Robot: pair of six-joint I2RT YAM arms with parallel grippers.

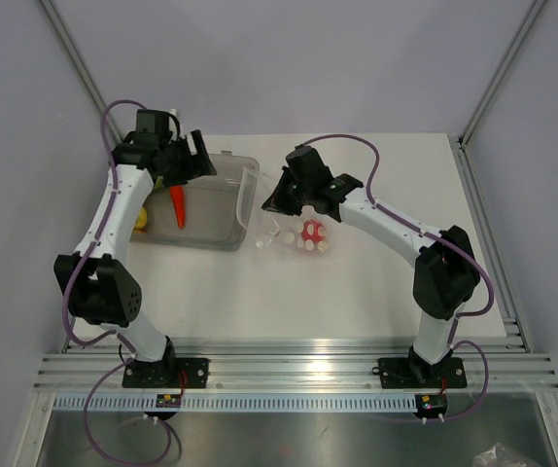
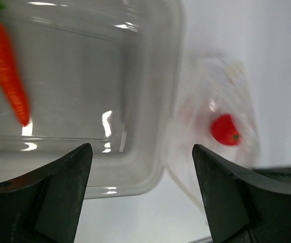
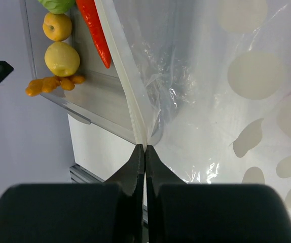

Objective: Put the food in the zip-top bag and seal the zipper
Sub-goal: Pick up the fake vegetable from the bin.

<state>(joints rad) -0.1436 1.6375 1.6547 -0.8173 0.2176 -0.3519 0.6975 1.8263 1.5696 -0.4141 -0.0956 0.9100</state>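
The zip-top bag (image 1: pixel 294 240) is clear with white dots and lies right of the bin, a red piece (image 1: pixel 311 232) inside it. My right gripper (image 1: pixel 271 201) is shut on the zipper (image 3: pixel 128 76), the pale strip held up at the bag's mouth; in the right wrist view the gripper (image 3: pixel 144 148) pinches it, with the dotted bag (image 3: pixel 226 101) to the right. More food sits in the bin: an orange carrot (image 1: pixel 178 204), yellow fruits (image 3: pixel 62 58) and a green piece (image 3: pixel 58 5). My left gripper (image 1: pixel 190 161) hangs open and empty over the bin. In its wrist view, that gripper (image 2: pixel 141 152) sees the carrot (image 2: pixel 8 76) and the red piece (image 2: pixel 225 130).
The grey translucent bin (image 1: pixel 223 232) stands at the back left of the white table, its right wall (image 2: pixel 173 76) against the bag's raised mouth. Small orange pieces (image 3: pixel 51 85) lie at the bin's edge. Frame posts rise at both back corners.
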